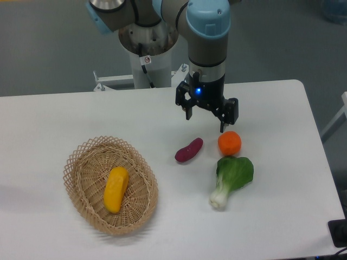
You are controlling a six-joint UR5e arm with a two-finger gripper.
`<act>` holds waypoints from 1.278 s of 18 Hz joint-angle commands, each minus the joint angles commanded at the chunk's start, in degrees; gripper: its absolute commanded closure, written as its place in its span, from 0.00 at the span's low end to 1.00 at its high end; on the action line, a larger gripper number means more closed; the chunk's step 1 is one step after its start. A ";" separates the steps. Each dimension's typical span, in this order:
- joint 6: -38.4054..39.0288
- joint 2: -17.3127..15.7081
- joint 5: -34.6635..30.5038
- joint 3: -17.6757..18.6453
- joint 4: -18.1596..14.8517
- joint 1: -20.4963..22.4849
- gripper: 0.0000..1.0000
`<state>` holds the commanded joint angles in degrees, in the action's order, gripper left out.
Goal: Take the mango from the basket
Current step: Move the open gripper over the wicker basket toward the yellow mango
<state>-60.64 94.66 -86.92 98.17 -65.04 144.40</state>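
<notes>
Nothing is picked yet: the mango (116, 189) lies inside the basket (81, 157), while the pincer (205, 117) hangs spread and empty well away from the basket, above the bench (54, 119).

arm (162, 16) cut off by top edge, dark object (339, 234) clipped at right edge

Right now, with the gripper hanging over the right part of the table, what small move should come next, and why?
Probably move the gripper toward the basket, left and nearer the camera in this view. Its fingers are spread and hold nothing, above the table between the purple sweet potato and the orange. The mango lies alone in the basket, far from the gripper, so the grasp cannot begin here.
</notes>
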 joint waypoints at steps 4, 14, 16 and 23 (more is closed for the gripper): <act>0.35 -0.18 0.00 0.88 0.26 -0.09 0.00; 10.09 -0.79 1.05 2.46 2.54 -1.84 0.00; 15.18 -0.27 4.11 2.29 3.16 -3.16 0.00; 26.79 3.86 8.17 2.02 7.12 -7.90 0.00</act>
<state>-33.85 98.52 -78.75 100.20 -57.92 136.50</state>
